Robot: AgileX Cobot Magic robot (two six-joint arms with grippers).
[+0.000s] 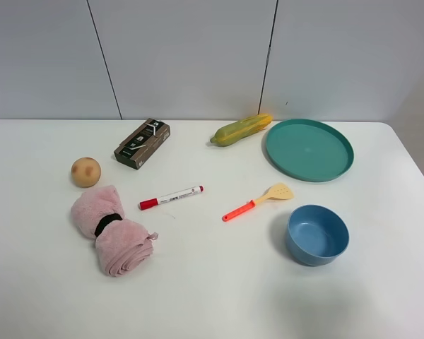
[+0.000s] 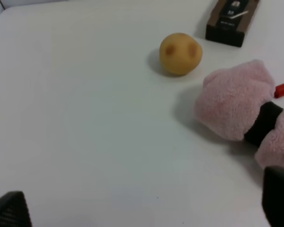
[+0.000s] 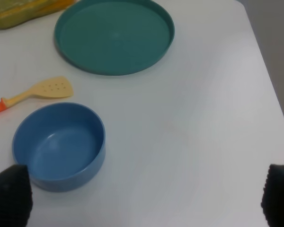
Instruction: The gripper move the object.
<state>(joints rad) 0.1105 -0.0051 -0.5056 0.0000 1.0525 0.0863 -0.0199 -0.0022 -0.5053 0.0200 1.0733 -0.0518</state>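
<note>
The object, a small round tan-brown ball with reddish spots [image 1: 85,171], rests on the white table at the left, just behind a rolled pink towel. In the left wrist view the ball [image 2: 181,53] lies well ahead of my left gripper [image 2: 144,203], whose black fingertips [image 2: 9,210] sit far apart at the frame's corners, open and empty. My right gripper [image 3: 144,196] is open and empty too, hovering near the blue bowl. Neither arm shows in the exterior high view.
A pink towel [image 1: 113,229] with a black band, a dark box [image 1: 142,143], a red-capped marker [image 1: 171,198], a corn cob [image 1: 241,129], a teal plate [image 1: 309,149], an orange-handled spatula [image 1: 258,202] and a blue bowl [image 1: 316,234] lie on the table [image 1: 212,296].
</note>
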